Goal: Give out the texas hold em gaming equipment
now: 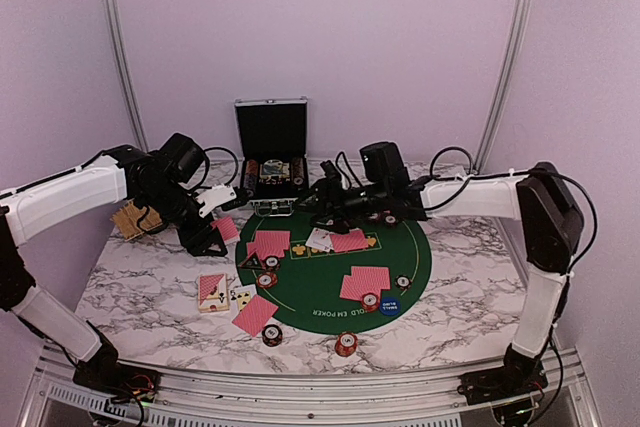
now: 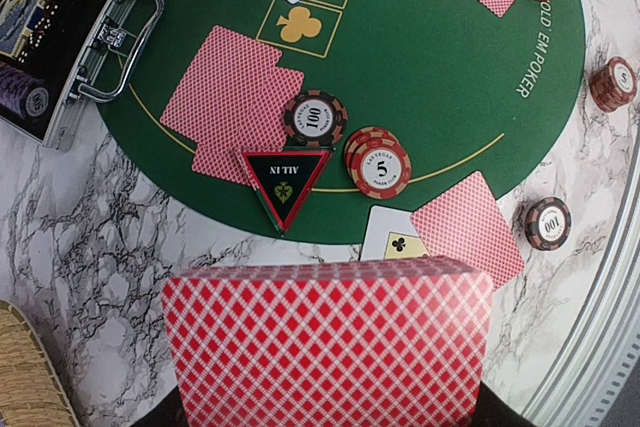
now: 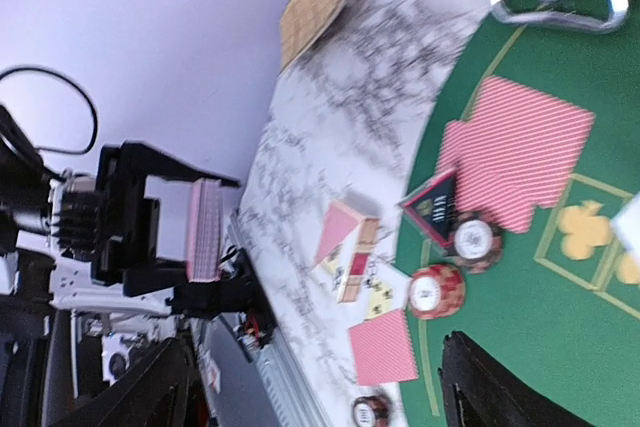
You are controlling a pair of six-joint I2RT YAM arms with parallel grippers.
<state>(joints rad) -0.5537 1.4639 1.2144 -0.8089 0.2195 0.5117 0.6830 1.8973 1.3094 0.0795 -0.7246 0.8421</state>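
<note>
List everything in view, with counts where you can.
table: one, white-grey marble, under everything
poker mat: one, green, round, table centre
case: one, black with silver edges, open, behind the mat
woven tray: one, tan, table's far left
loose cards: several, mostly red backs, a few face-up, on the mat and the marble left of it
chip stacks: at least six, red/black striped, on the mat and the near marble
triangular marker: one, black with red rim, mat's left edge
blue disc: one, blue, near right of the mat
card deck: one, red-backed, in the left fingers
left fingers: shut on the card deck
right fingers: over the mat, open
</note>
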